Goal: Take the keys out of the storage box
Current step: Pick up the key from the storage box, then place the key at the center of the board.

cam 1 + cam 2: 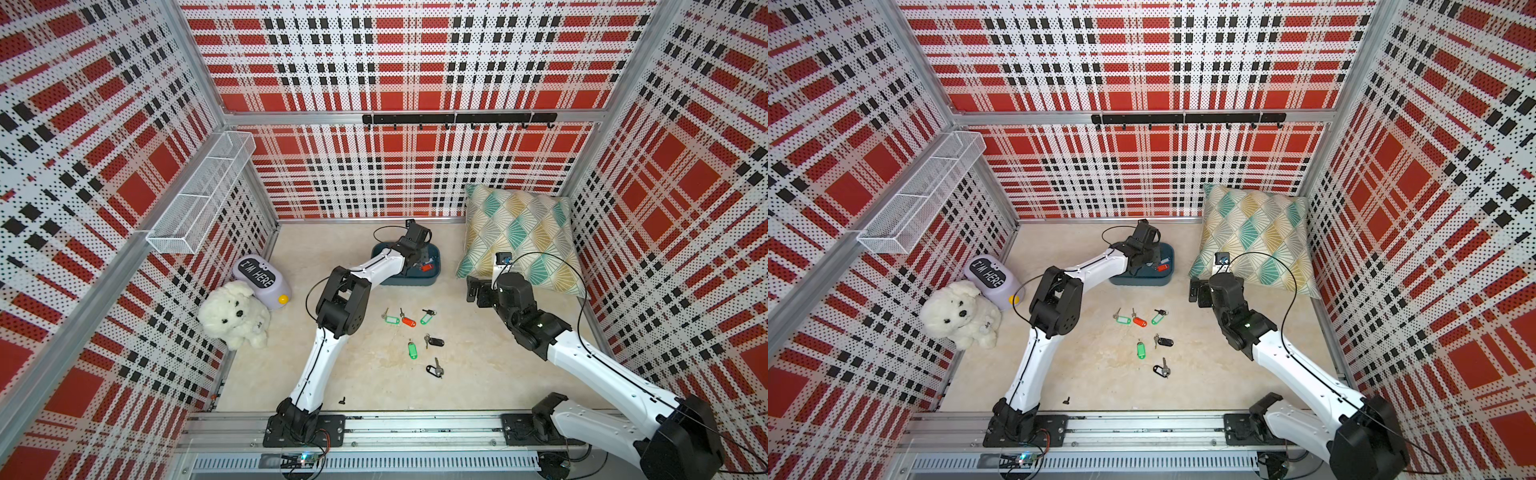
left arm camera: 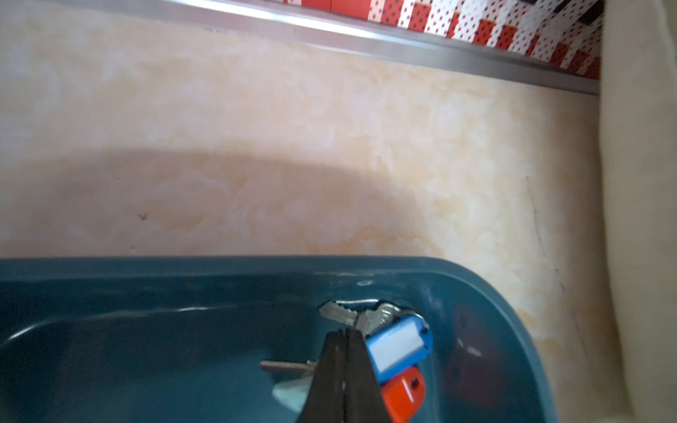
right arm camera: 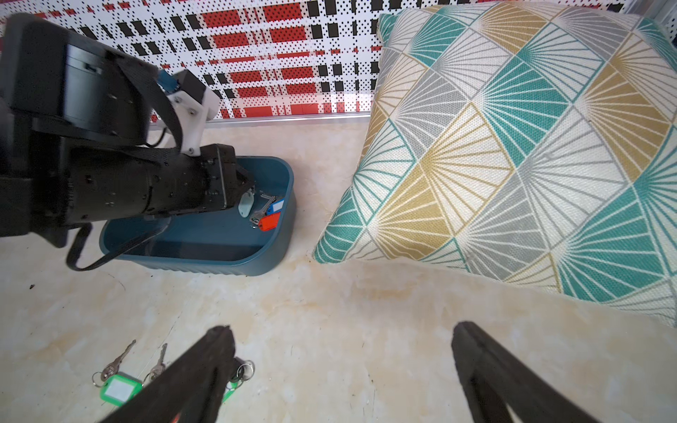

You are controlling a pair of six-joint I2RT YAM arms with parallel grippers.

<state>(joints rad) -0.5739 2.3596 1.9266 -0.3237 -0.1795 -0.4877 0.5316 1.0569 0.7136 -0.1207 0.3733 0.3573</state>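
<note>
While keys [image 3: 267, 219] are light, stiff and slippery, hold the plastic tag [image 2: 403, 393] | left tool [image 2: 346, 335] closed inside storage box [image 2: 219, 264], perhaps pinching pale-green-tagged key [image 2: 397, 348] | right tool [image 3: 343, 329] open

- The left arm [image 1: 309, 374] rises from its base at the near edge of the tabletop [image 1: 374, 395]. Its elbow is bent high and its forearm reaches toward the far edge.
- The left gripper [image 2: 347, 335] angles downward, jaws pressed together.
- The right arm [image 1: 590, 365] leans inward from the near right corner.
- The right gripper [image 3: 342, 340] hangs above the tabletop, fingers [image 3: 216, 351] spread wide.
</note>
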